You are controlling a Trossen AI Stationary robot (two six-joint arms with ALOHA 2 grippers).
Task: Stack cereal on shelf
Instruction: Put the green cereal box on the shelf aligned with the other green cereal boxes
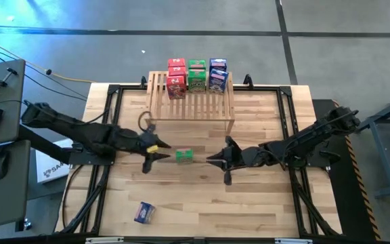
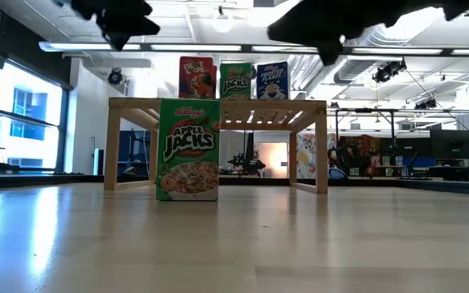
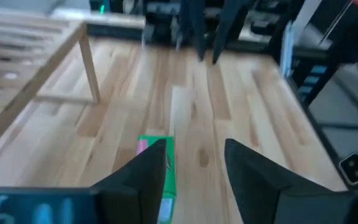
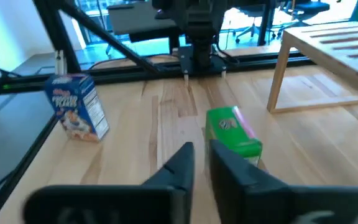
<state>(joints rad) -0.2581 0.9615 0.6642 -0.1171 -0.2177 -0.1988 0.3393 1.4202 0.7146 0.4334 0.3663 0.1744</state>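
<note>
A green cereal box (image 1: 184, 156) (image 2: 187, 149) stands upright on its bottom end on the wooden table, in front of the shelf (image 1: 191, 102). My left gripper (image 1: 162, 152) (image 3: 194, 168) is open, just left of this box and higher than it; the box (image 3: 160, 155) shows partly behind one finger. My right gripper (image 1: 212, 159) (image 4: 202, 155) hovers to the box's right, fingers a narrow gap apart, with the box (image 4: 232, 129) just beyond them. Red, green (image 1: 196, 74) and blue boxes (image 1: 218, 74) stand on the shelf's far part.
A blue cereal box (image 1: 144, 212) (image 4: 76, 112) sits on the table near its front left. The shelf's legs (image 2: 322, 155) stand behind the green box. A black frame (image 1: 110, 91) runs around the table's edges. Bare table lies in front of and to the right of the green box.
</note>
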